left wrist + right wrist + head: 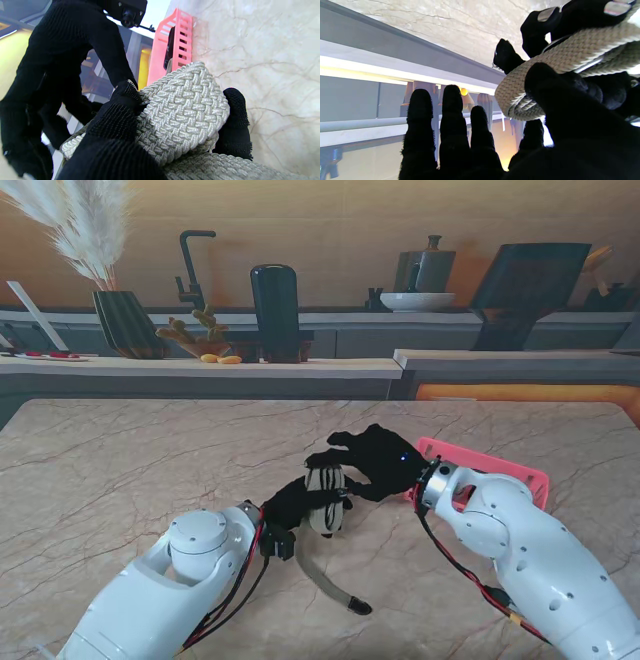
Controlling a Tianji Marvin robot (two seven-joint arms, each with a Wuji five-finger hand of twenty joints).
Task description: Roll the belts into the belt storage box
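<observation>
On the table (120,470) — one belt (325,498), one box (500,463).

Marble table (120,470); beyond its far edge a counter with a dark ribbed vase (128,323) of pampas grass (85,225), a black tap (190,270), a dark cylinder (274,310), a white bowl (417,301), small yellow bits (220,359)

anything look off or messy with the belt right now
Only partly rolled: the belt is a coil gripped by the left hand and touched by the right hand, but its tail trails loose across the table toward me. The pink box sits beside them.
</observation>
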